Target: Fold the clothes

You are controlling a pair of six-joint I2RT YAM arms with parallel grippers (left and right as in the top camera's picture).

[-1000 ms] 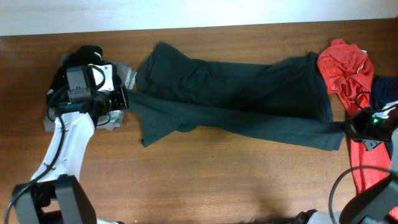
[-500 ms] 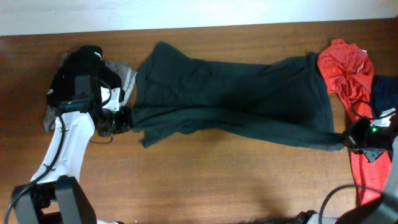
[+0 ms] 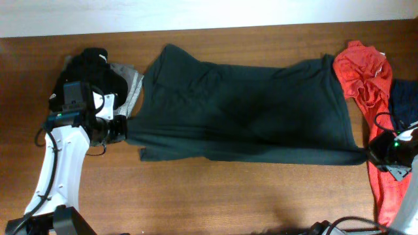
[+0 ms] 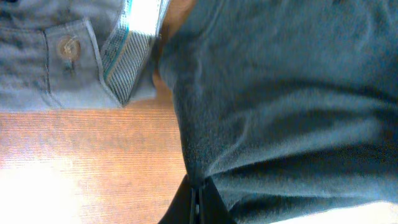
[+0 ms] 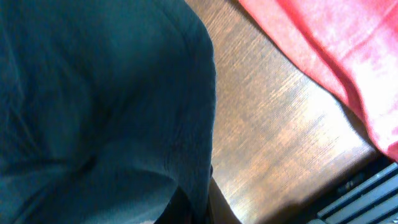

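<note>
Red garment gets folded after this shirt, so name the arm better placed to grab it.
Right, probably. The right tool pinches the dark green T-shirt at its corner beside the red garment; the left tool holds the opposite end.

A reddish-brown wood-grain table [image 3: 215,196] meets a pale white surface [image 3: 196,13] along its far edge

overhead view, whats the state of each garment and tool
dark green shirt, spread flat, near edge stretched between both tools
red garment, crumpled
grey garment, bunched
black garment, bunched
left tool, shut on the shirt's corner
right tool, shut on the shirt's corner
</note>
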